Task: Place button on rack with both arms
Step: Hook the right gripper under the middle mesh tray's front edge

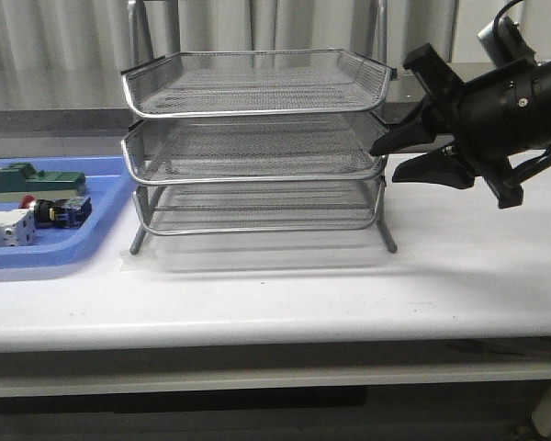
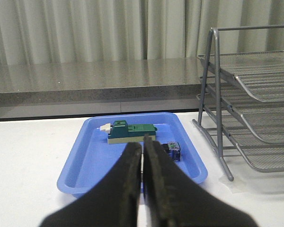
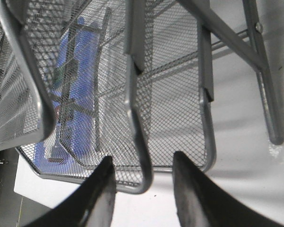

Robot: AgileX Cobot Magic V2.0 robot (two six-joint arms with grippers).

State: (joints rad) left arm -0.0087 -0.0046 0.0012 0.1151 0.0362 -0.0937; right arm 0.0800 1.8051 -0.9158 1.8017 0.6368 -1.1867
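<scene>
The button [image 1: 55, 211], with its red cap and black body, lies in the blue tray [image 1: 92, 241] at the left. In the left wrist view the button [image 2: 173, 150] shows partly behind my fingers. The silver three-tier wire rack [image 1: 257, 138] stands mid-table. My left gripper [image 2: 143, 143] is shut and empty, hovering before the tray and short of the button; it is out of the front view. My right gripper [image 1: 386, 163] is open at the rack's right side, level with the middle tier. In the right wrist view its fingertips [image 3: 107, 166] straddle a tier's rim corner [image 3: 143, 182].
A green-and-cream block [image 1: 35, 181] and a white terminal block [image 1: 5, 228] also lie in the blue tray. The rack's frame and leg [image 2: 218, 118] stand just right of the tray. A grey ledge and curtains lie behind the table.
</scene>
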